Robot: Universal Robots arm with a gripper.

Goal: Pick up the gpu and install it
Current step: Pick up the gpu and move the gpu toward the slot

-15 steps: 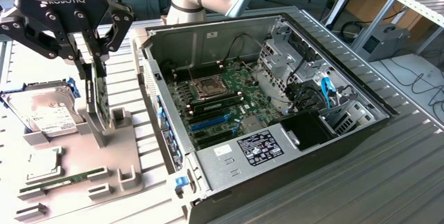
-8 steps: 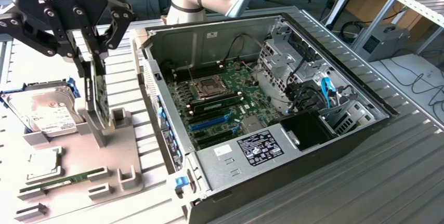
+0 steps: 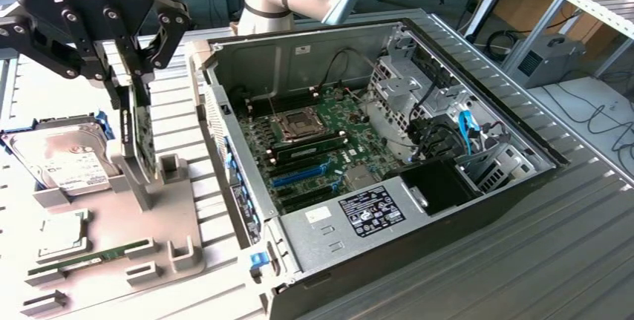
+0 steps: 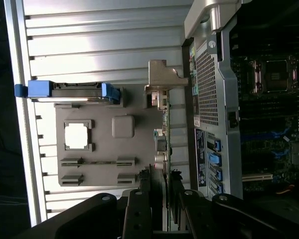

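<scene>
One gripper is down over the gpu, which stands on edge in a grey holder.

The holder lies on the ribbed metal desk toward its edge at the exterior view's left, just beside the open computer case. The gpu is upright in a slot of the holder, its top edge reaching up into the gripper, which straddles both faces. Whether it pinches the card or stands slightly spread, I cannot tell. In the wrist view the card runs edge-on out from the gripper. A hard drive sits in the holder on the gpu's far side from the case, with a RAM stick further along. The motherboard lies exposed inside the case.
</scene>
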